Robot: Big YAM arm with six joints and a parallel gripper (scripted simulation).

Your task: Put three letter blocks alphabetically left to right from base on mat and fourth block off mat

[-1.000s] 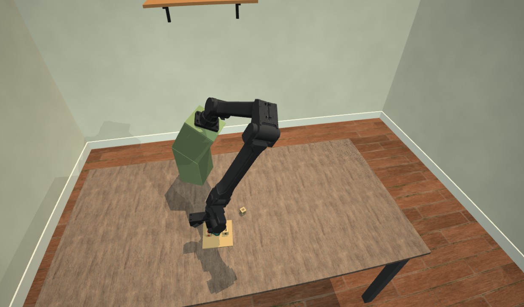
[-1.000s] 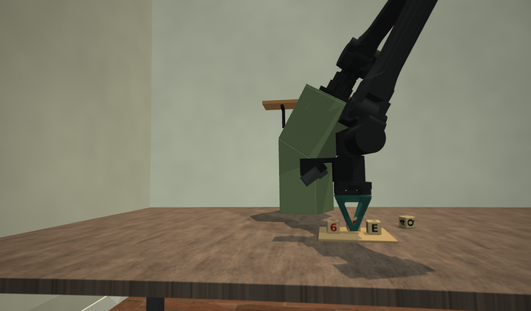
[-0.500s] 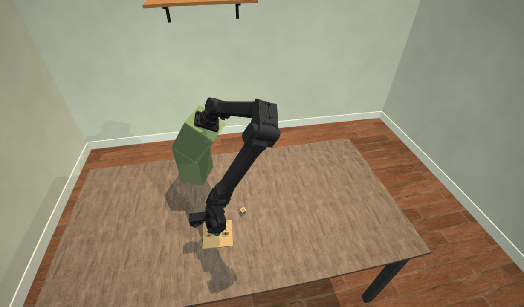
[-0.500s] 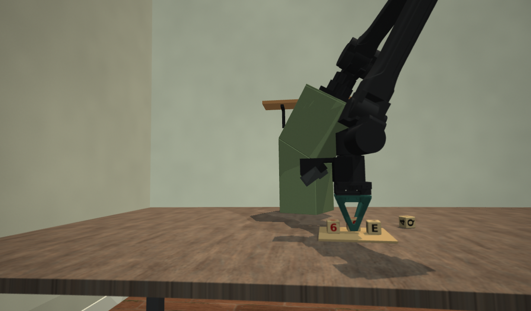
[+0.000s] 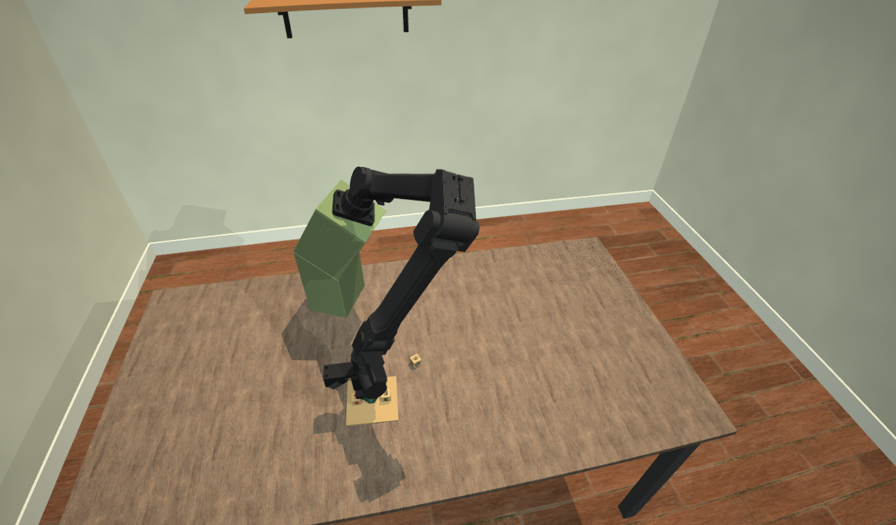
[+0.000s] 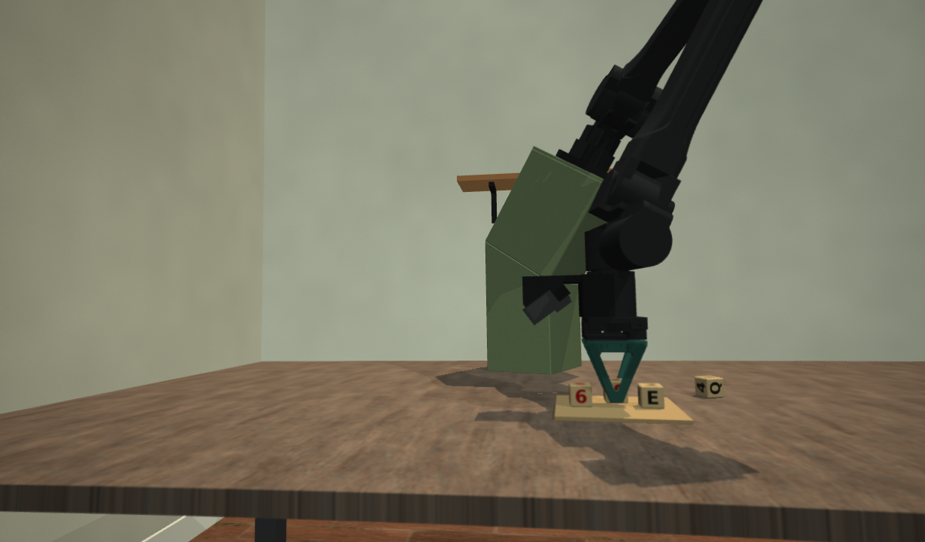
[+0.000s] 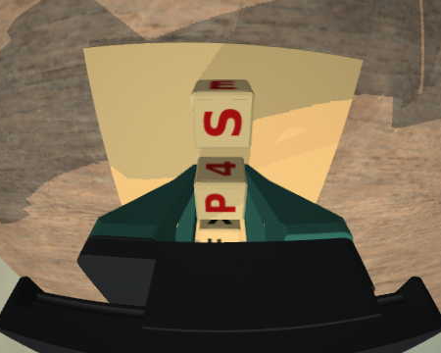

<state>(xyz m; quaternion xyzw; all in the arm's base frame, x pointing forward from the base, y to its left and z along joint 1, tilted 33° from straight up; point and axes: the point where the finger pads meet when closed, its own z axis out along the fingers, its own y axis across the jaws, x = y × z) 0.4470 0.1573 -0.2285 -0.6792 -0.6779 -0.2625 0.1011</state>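
Note:
A tan mat (image 5: 371, 415) (image 6: 667, 412) (image 7: 142, 105) lies on the table. My gripper (image 5: 367, 397) (image 6: 616, 397) (image 7: 220, 173) points straight down over it and is shut on the block with a red P on top (image 7: 220, 204) (image 6: 616, 389), held low, level with its neighbours. A block with a red S on top (image 7: 222, 121) (image 6: 579, 394) (image 5: 356, 394) lies on the mat on one side of it. Another block (image 6: 649, 394) (image 5: 385, 395) (image 7: 220, 233), showing an E on its side, lies on the other; its top is mostly hidden in the wrist view. The fourth block (image 5: 415, 360) (image 6: 708, 386) lies off the mat.
The green pedestal (image 5: 329, 261) (image 6: 532, 269) carrying the arm's base stands at the back of the wooden table (image 5: 535, 326). A shelf (image 5: 340, 5) hangs on the far wall. The arm's shadow falls across the mat's near side.

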